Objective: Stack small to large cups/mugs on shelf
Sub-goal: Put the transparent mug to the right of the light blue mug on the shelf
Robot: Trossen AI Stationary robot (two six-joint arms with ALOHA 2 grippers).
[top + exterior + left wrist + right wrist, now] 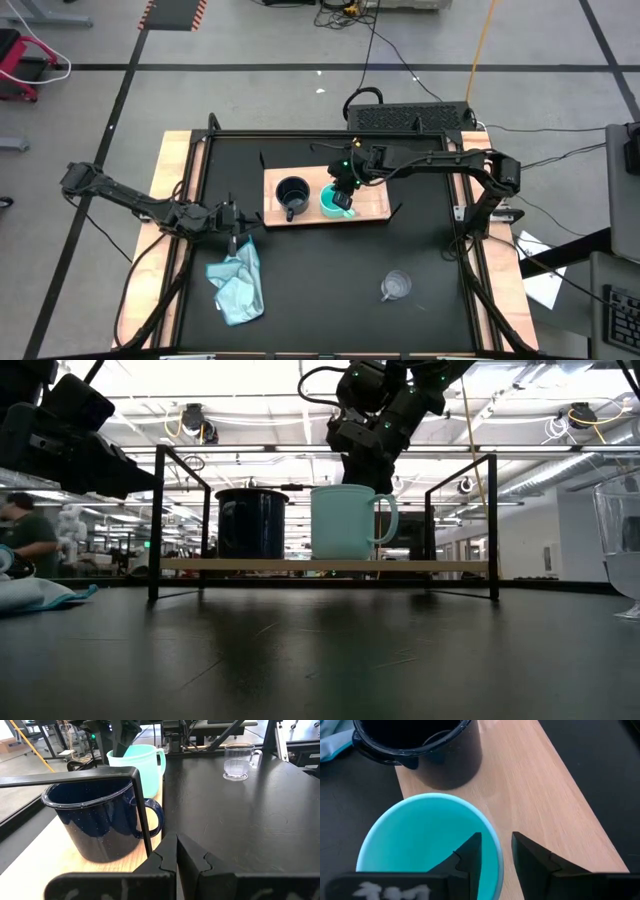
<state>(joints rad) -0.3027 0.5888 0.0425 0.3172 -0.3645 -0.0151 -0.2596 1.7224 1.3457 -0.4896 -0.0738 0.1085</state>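
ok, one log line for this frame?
right end effector: astride turquoise mug rim on shelf | navy mug: beside | glass cup: on table | left end effector: idle

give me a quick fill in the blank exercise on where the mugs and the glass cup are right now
1. On the shelf, the dark navy mug stands beside the ____ mug.
2. The clear glass cup stands on the black ____, off the shelf.
3. The ____ end effector straddles the turquoise mug's rim.
4. The left end effector is near the light blue ____.

Missing words: turquoise; tabletop; right; cloth
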